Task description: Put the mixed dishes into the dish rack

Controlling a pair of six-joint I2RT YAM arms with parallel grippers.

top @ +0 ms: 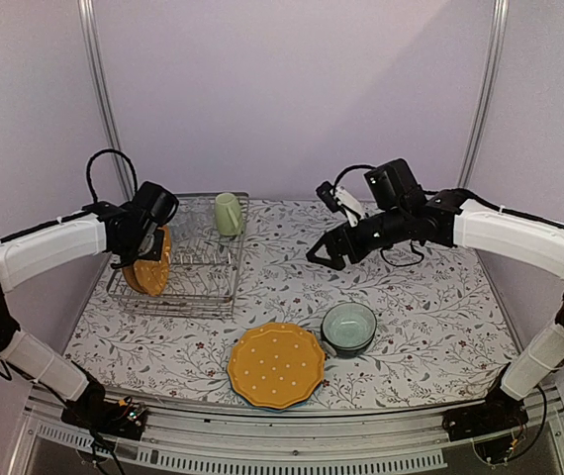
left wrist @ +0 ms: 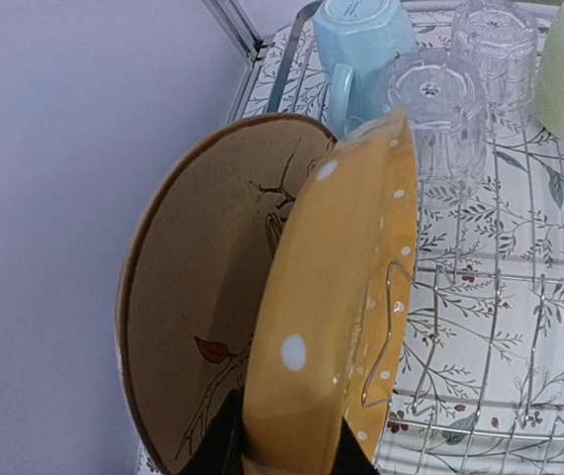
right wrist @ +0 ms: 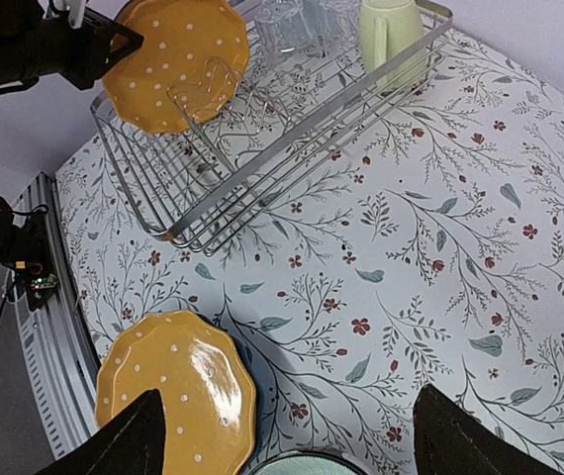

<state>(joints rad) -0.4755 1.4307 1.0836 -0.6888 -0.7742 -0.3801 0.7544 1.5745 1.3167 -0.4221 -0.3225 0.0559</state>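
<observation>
Left gripper (left wrist: 290,447) clenched on rim of yellow dotted plate (left wrist: 331,297), plate upright at left end of dish rack (top: 203,289), just beside tan bird-patterned plate (left wrist: 203,277) (contact unclear). Best: sink it straight between tines (left wrist: 549,327), release only once seated. Right gripper (top: 327,259) spread wide, empty, over table (top: 430,307) centre.

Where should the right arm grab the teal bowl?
By its rim wall, from straight above, with one finger inside and one outside. The teal bowl sits upright and open-mouthed, probably too wide to span, and the right gripper is open.
</observation>
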